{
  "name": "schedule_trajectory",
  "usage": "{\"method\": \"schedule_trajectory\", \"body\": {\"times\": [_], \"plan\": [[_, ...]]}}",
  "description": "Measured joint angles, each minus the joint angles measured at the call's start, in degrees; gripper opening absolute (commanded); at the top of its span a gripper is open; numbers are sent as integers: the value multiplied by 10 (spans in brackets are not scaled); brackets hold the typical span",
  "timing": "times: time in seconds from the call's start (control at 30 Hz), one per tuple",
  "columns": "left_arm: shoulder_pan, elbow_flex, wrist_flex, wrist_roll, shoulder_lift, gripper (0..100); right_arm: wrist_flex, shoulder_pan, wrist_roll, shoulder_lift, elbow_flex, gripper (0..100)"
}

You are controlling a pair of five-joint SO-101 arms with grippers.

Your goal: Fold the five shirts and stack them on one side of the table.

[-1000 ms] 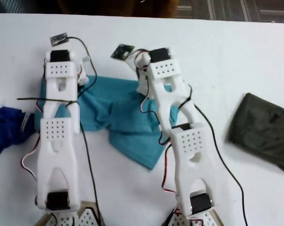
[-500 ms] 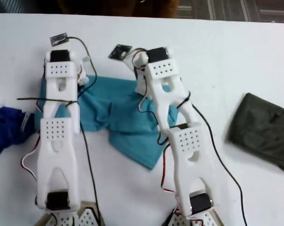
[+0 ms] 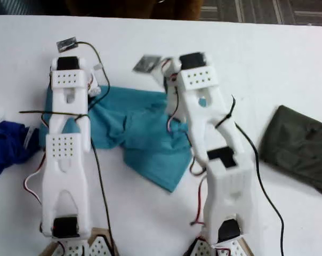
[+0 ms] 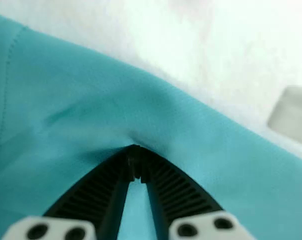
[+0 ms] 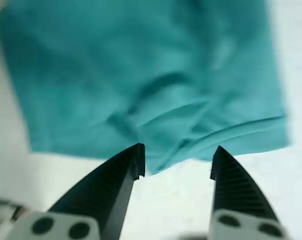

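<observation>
A teal shirt (image 3: pixel 139 128) lies crumpled in the middle of the white table (image 3: pixel 267 53), partly under both arms. The left arm (image 3: pixel 69 80) stands over the shirt's far left corner. In the left wrist view my left gripper (image 4: pixel 137 164) is shut, pinching a ridge of the teal shirt (image 4: pixel 66 100) close to its hem. The right arm (image 3: pixel 195 80) hangs over the shirt's far right part. My right gripper (image 5: pixel 178 159) is open just above the teal shirt (image 5: pixel 141 65), straddling its folded edge, with bare table showing between the fingertips.
A dark blue shirt (image 3: pixel 6 146) is bunched at the left edge of the table. A dark olive shirt (image 3: pixel 302 146) lies folded at the right edge. White tabletop stretches beyond the arms at the far side and between the right arm and the olive shirt.
The right arm has swung to the right, its wrist moving along the shirt's far edge. The left arm has kept still with the fabric.
</observation>
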Motion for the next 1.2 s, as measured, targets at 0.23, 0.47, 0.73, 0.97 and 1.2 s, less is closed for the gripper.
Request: {"method": "schedule_trajectory", "body": {"times": [0.23,0.47,0.73,0.97,1.2], "plan": [[0,0,0,0,0,24,-61,-69,-21,-153,309,223],[0,-3,4,-2,0,24,-152,-135,-78,-182,491,223],[-2,-3,5,-2,0,24,-222,-183,-164,-185,549,223],[-2,-3,5,-2,0,24,-280,-193,-178,-206,600,190],[-2,-3,5,-2,0,24,-301,-191,-203,-205,602,14]]}}
